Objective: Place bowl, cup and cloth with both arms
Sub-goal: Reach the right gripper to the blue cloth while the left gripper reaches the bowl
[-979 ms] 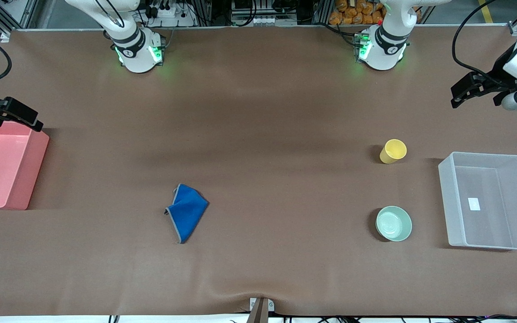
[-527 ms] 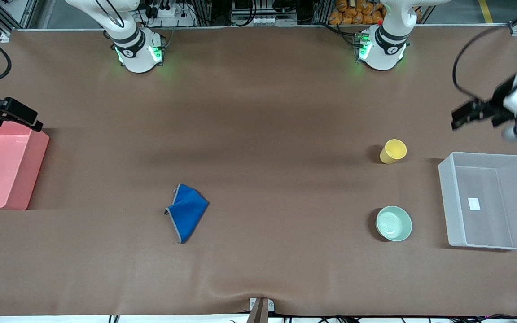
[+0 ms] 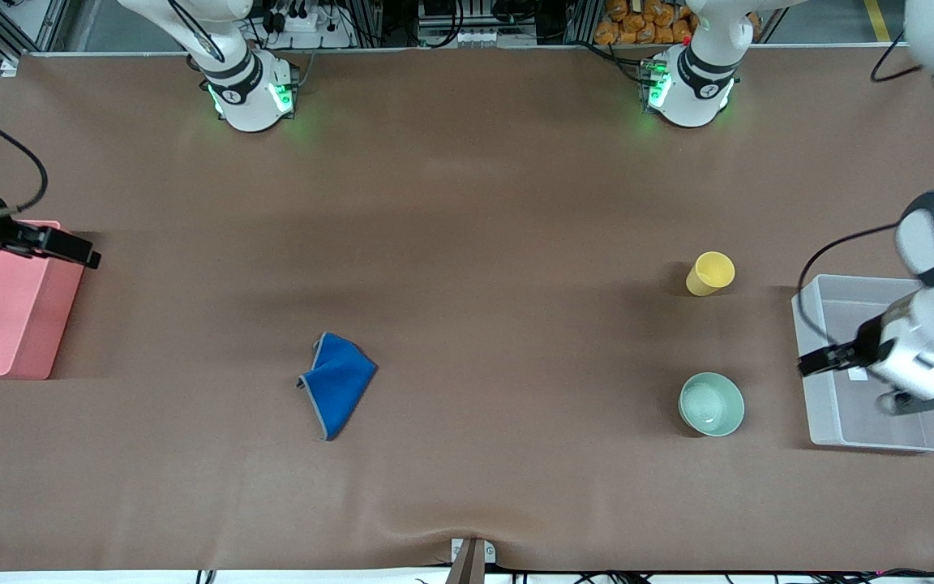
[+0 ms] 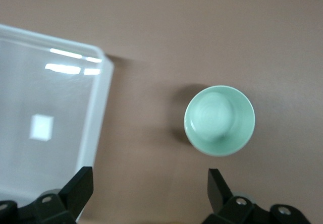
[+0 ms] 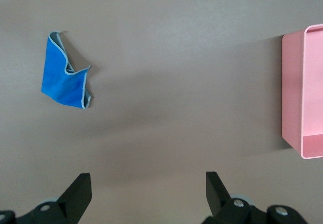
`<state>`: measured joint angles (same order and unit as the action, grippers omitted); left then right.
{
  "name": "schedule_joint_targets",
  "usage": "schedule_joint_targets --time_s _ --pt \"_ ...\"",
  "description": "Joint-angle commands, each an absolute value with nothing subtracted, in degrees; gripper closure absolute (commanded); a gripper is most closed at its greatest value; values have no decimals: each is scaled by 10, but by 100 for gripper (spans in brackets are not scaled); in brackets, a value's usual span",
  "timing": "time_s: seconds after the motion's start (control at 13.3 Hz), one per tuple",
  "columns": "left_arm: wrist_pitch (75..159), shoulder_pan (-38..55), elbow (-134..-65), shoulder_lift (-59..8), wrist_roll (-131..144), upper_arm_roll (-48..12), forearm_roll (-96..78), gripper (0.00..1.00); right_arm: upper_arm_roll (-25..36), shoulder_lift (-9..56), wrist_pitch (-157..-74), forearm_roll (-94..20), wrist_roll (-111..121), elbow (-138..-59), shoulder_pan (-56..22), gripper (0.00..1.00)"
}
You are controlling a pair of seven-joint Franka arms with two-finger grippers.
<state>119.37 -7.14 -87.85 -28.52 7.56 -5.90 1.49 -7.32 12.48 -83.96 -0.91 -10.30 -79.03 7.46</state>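
No legible text or labels.

The bowl (image 3: 711, 404) (image 4: 219, 120) is small, round and pale mint green, with a glossy inside. It stands upright and empty on the tabletop (image 3: 467, 243). The cup (image 3: 710, 273) is plain yellow, tapered, without handle; it stands upright, farther from the front camera than the bowl and well apart from it. The cloth (image 3: 336, 383) (image 5: 65, 74) is bright blue with a thin grey edge, folded into a loose crumpled shape; it lies flat, well apart from the bowl, toward the right arm's end
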Motion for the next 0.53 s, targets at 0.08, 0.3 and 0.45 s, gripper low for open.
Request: schedule_joint_targets --time_s 0.08,0.3,0.45 --pt "1213 -64 -850 -363 75 -65 10 0 -81 158 -834 -9 -96 -780 80 0" --pt "1280 -23 -852 -409 91 -63 9 0 -83 167 -838 -19 -79 -781 73 0" --pt "1294 -22 -853 -429 98 -63 12 4 -84 190 -841 -43 -83 -781 60 0"
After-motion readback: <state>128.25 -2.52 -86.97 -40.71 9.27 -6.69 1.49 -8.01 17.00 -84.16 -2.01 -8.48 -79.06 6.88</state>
